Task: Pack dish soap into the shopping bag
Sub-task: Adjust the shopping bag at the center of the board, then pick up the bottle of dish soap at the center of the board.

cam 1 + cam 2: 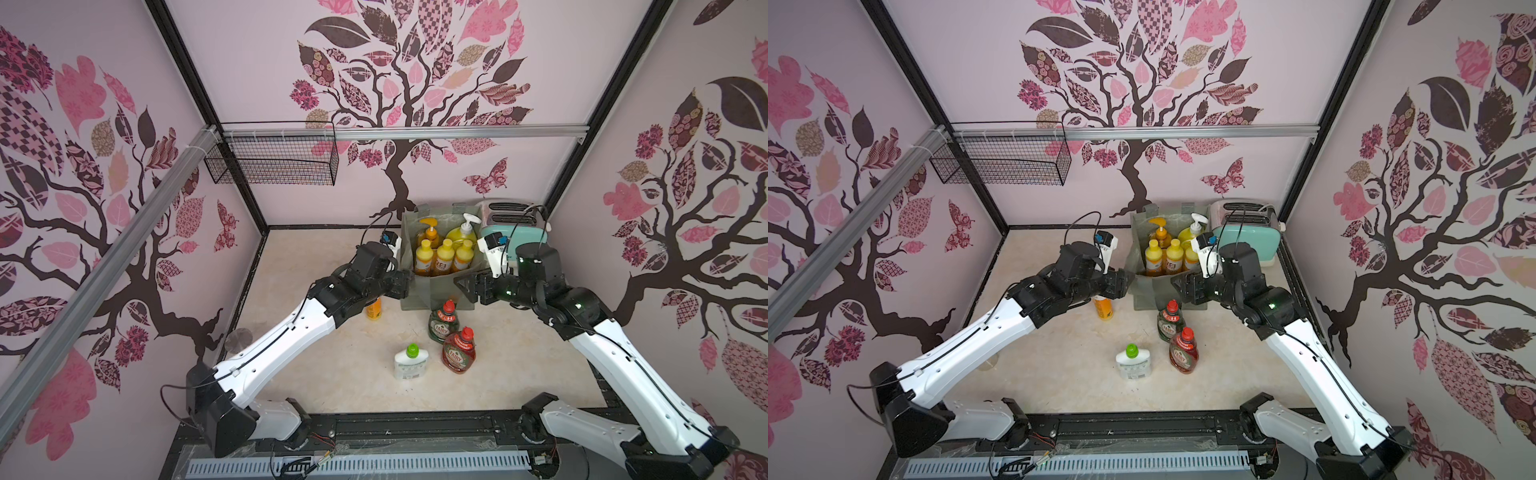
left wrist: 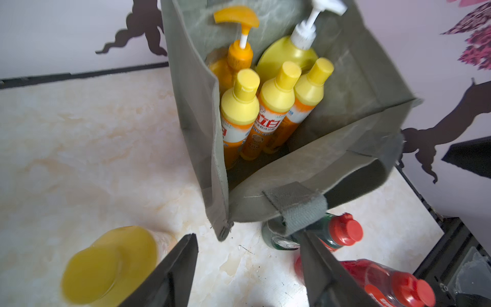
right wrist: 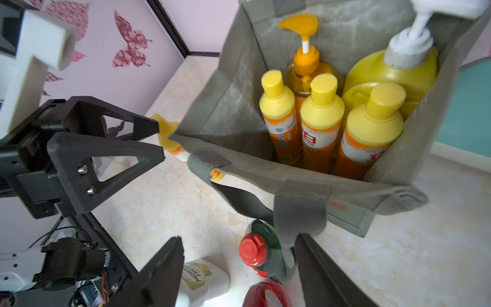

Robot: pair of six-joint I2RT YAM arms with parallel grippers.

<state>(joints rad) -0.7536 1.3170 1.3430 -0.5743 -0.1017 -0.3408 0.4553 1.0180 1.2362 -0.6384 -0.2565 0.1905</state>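
Upright inside the shopping bag (image 1: 436,293) at the tabletop's (image 1: 324,374) rear: three small orange bottles (image 1: 444,255), orange pump bottle (image 1: 430,232), big yellow pump bottle (image 1: 462,235). Outside, in front: fourth small orange bottle (image 1: 374,308), green Fairy (image 1: 444,324), red Fairy (image 1: 459,353), white bottle (image 1: 411,362). Left jaws and right jaws spread wide, empty, near the bag's front corners

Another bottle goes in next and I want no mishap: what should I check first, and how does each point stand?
1. shopping bag upright, mouth open: ok.
2. left gripper and right gripper open, empty: ok.
3. Room left in the bag, behind its front wall: ok.
4. small orange bottle, green Fairy bottle, red Fairy bottle, white bottle upright on the table: ok.
5. front strap clear of the green Fairy bottle: cannot tell.
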